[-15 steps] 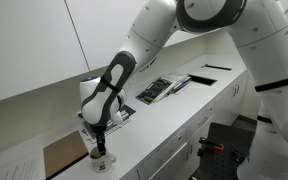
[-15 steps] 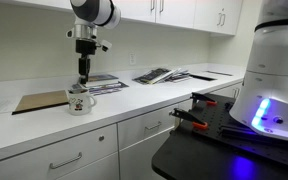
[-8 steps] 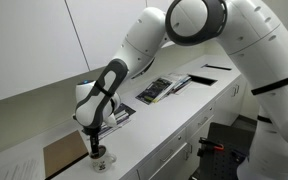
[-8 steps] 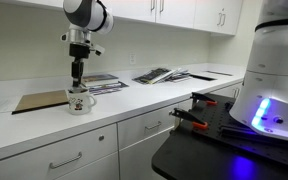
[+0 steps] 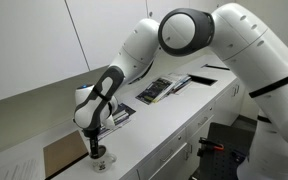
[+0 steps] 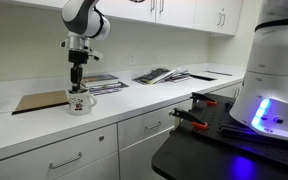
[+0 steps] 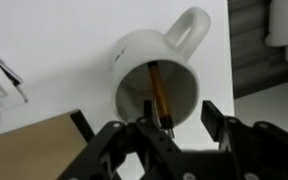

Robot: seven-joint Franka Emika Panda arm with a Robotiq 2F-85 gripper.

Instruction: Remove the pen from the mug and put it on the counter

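Note:
The white mug [image 7: 156, 72] stands on the white counter [image 7: 54, 40], handle toward the upper right in the wrist view. The pen [image 7: 158, 92], an orange-brown stick with a dark end, leans inside it. My gripper [image 7: 179, 116] is open just above the mug's rim. The pen's upper end lies close to the left finger [image 7: 148, 110], and the right finger [image 7: 210, 116] is well apart from it. In both exterior views the gripper [image 5: 95, 147] [image 6: 77, 84] points straight down over the mug [image 5: 102, 161] [image 6: 80, 102]. The pen is too small to make out there.
A flat brown board [image 5: 64, 155] [image 6: 39, 101] lies beside the mug. Books and papers [image 5: 154, 90] [image 6: 159, 74] lie further along the counter [image 6: 134, 105], and a stack [image 6: 101, 83] sits just behind the mug. Wall cabinets hang above.
My gripper has shifted slightly sideways and lowered, so it is now closer over the mug. The mug and pen have not moved.

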